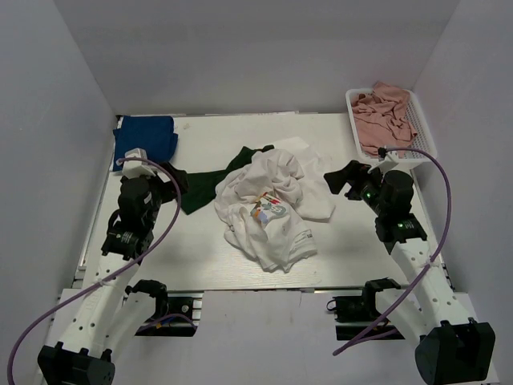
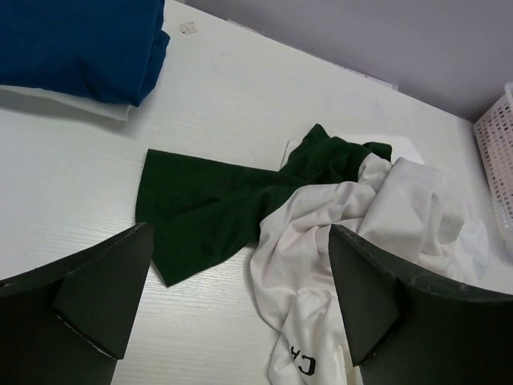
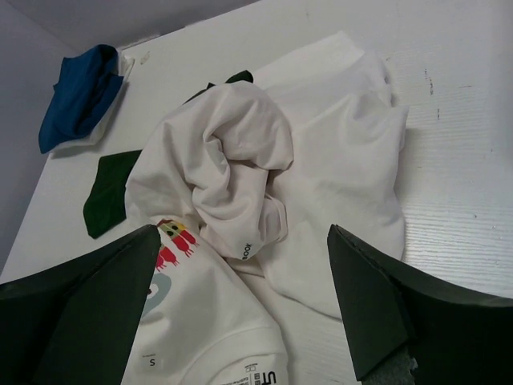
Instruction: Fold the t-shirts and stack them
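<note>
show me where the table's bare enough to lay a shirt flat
Bare table runs along the near edge, left of the white shirts and nearer than the green shirt. A narrower strip lies at the back between the blue shirt and the basket. The middle is crowded.

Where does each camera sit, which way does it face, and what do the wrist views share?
Top external: above and behind the arms, looking down on the white table, crumpled white cloth t-shirts and white plastic lattice basket; both arms show.
Left wrist: on the left arm, facing the dark green cloth t-shirt; open left gripper at the bottom.
Right wrist: on the right arm, facing the white t-shirts; open right gripper at the bottom.
Shared: both wrist views show the folded royal-blue cloth t-shirt and the green and white ones.
</note>
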`<action>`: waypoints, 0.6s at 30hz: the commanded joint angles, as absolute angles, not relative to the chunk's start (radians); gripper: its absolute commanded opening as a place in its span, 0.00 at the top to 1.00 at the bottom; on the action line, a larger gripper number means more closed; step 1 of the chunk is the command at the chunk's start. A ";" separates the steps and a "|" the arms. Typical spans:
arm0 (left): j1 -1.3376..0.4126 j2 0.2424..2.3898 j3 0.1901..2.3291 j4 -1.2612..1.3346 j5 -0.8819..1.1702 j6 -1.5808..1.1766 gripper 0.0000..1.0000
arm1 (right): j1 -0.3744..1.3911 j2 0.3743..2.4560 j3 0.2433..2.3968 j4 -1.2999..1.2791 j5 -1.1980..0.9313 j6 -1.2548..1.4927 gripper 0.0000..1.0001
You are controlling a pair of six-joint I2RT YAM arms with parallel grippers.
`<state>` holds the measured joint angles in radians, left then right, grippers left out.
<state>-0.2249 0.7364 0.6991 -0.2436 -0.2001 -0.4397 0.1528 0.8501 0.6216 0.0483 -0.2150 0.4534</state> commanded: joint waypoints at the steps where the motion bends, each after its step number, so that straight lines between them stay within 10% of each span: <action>1: -0.227 0.699 0.678 -0.238 -0.183 -0.451 0.00 | 0.155 0.833 0.606 0.035 -0.197 0.498 0.09; 9: -0.218 0.686 0.658 -0.238 -0.181 -0.460 0.00 | 0.195 0.919 0.642 0.002 -0.244 0.401 0.09; 18: -0.218 0.716 0.667 -0.278 -0.228 -0.469 0.00 | 0.785 1.228 0.807 -0.175 0.149 0.327 0.09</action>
<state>-0.2237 0.7200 0.6624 -0.2581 -0.2024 -0.4614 0.6220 1.1545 0.7364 -0.1066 -0.0578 0.3737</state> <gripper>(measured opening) 0.995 0.905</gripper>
